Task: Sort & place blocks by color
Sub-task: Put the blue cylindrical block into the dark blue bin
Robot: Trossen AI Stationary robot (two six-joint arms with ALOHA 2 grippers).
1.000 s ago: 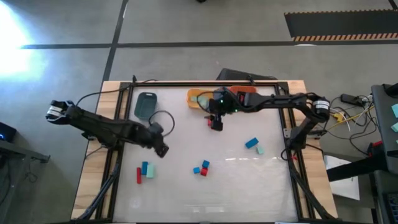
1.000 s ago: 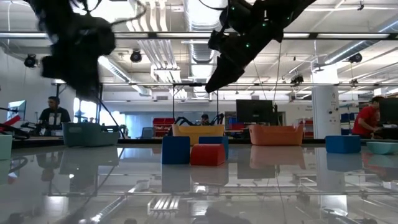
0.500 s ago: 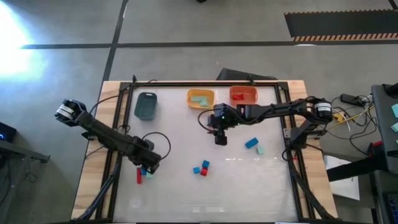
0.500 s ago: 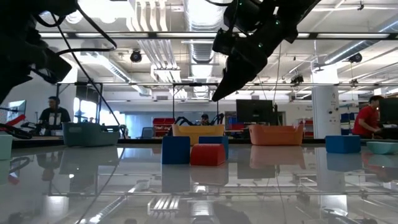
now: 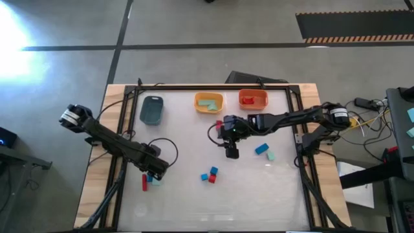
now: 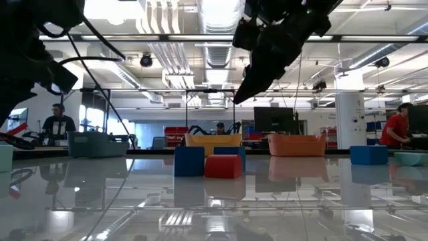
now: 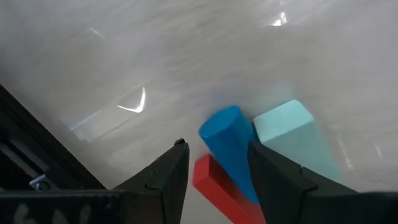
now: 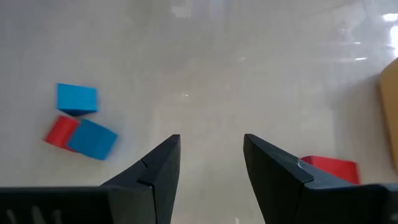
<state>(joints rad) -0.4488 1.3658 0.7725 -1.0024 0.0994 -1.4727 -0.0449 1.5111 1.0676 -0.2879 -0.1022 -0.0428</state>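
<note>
My left gripper [image 5: 156, 170] is open and low over a group of three blocks near the table's left side: a red bar [image 5: 143, 184], a blue block [image 5: 150, 175] and a pale teal block [image 5: 156, 182]. In the left wrist view its fingers stand on either side of the blue block [image 7: 225, 144], with the red bar [image 7: 216, 190] and the teal block [image 7: 287, 129] beside it. Whether a finger touches the blue block I cannot tell. My right gripper [image 5: 231, 152] hangs open and empty above the table's middle [image 8: 211, 140] [image 6: 244, 94].
Two blue blocks [image 5: 214, 171] and a red one [image 5: 211, 179] lie in the middle. A blue block [image 5: 261, 149] and a teal block [image 5: 270, 156] lie to the right. A red block [image 8: 329, 167] lies near the yellow-orange bin [image 5: 209, 102]. The grey bin [image 5: 151, 110] and orange-red bin [image 5: 253, 98] line the far edge.
My left gripper has moved toward the near-left and come down over the red, blue and teal group, then held there. My right gripper has drawn back from the bins at the far edge toward the table's middle, staying open. No block has moved.
</note>
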